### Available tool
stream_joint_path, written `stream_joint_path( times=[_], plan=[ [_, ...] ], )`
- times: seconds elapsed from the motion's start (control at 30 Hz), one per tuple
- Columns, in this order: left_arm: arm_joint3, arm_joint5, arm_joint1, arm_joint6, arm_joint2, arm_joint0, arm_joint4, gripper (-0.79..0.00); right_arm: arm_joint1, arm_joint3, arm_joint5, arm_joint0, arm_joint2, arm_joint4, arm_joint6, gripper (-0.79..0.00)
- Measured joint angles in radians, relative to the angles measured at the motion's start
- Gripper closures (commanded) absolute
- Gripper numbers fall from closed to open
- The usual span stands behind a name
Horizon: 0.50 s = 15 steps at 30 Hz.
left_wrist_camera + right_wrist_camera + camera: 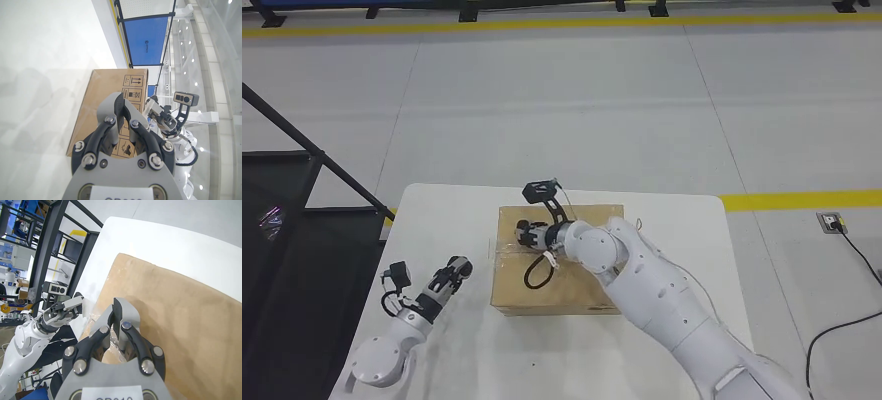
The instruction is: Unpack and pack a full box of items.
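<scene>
box point(562, 287) on table point(442, 210) | right pincer point(526, 236) over box | left pincer point(460, 267) beside box

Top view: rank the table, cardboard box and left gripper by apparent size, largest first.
1. table, largest by far
2. cardboard box, clearly smaller, standing on it
3. left gripper, smallest, beside the box

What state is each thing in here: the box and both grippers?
cardboard box: closed, flaps flat, standing on the white table.
left gripper: shut, holding nothing, beside the box.
right gripper: shut, over the box's top near its edge.
</scene>
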Motion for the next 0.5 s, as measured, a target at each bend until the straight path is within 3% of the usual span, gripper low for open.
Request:
stream_joint_path(
  times=[0.23,0.5],
  plan=[
    [-0.005,0.0,0.001,0.001,0.0,0.005,0.002,0.0,0.056,-0.175,0.038,-0.104,0.098,-0.083,0.054,0.0],
    [-0.012,-0.006,0.002,-0.001,-0.002,0.011,0.003,0.0,0.109,-0.373,0.147,-0.23,0.206,-0.211,0.115,0.0]
  ],
)
